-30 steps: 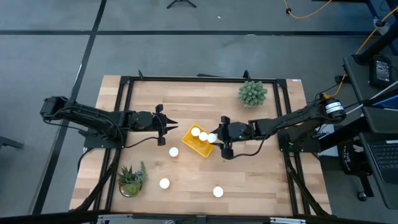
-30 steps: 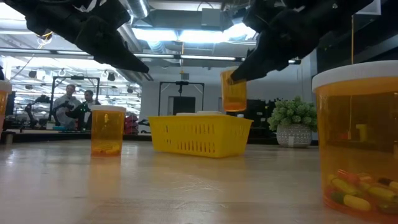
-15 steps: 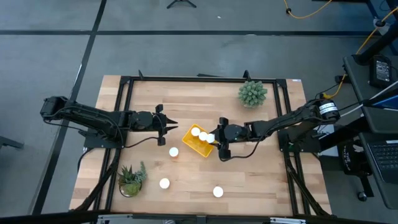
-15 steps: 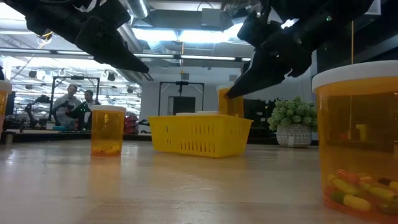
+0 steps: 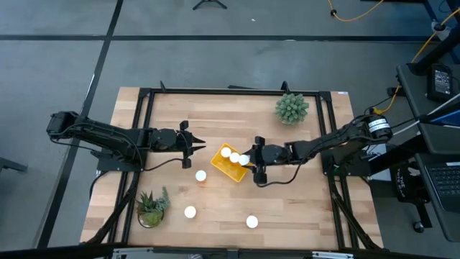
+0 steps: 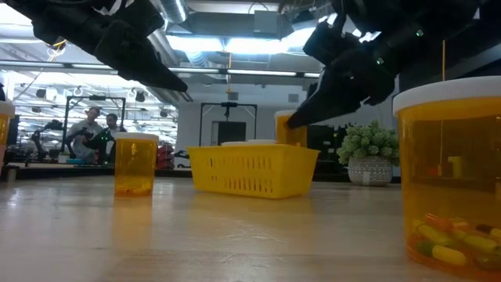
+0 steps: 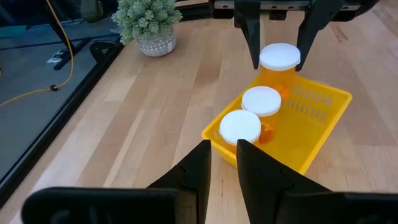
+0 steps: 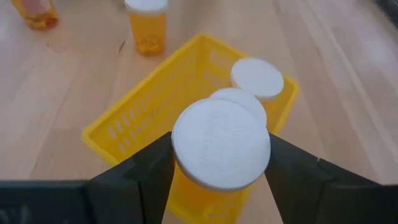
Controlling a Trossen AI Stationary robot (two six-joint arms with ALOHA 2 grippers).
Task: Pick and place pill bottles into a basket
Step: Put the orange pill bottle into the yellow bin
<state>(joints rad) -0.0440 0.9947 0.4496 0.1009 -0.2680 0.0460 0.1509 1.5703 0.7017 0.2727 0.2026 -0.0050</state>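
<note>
A light wooden table (image 5: 287, 208) with a black metal frame (image 5: 142, 108) stands on a grey floor (image 5: 57, 65). A pale green potted plant (image 5: 292, 108) sits near the far right corner of the table; a darker spiky one (image 5: 152, 207) sits near the front left. A yellow cable (image 5: 359, 13) lies on the floor. In the low view, two people (image 6: 95, 129) show in the room behind
</note>
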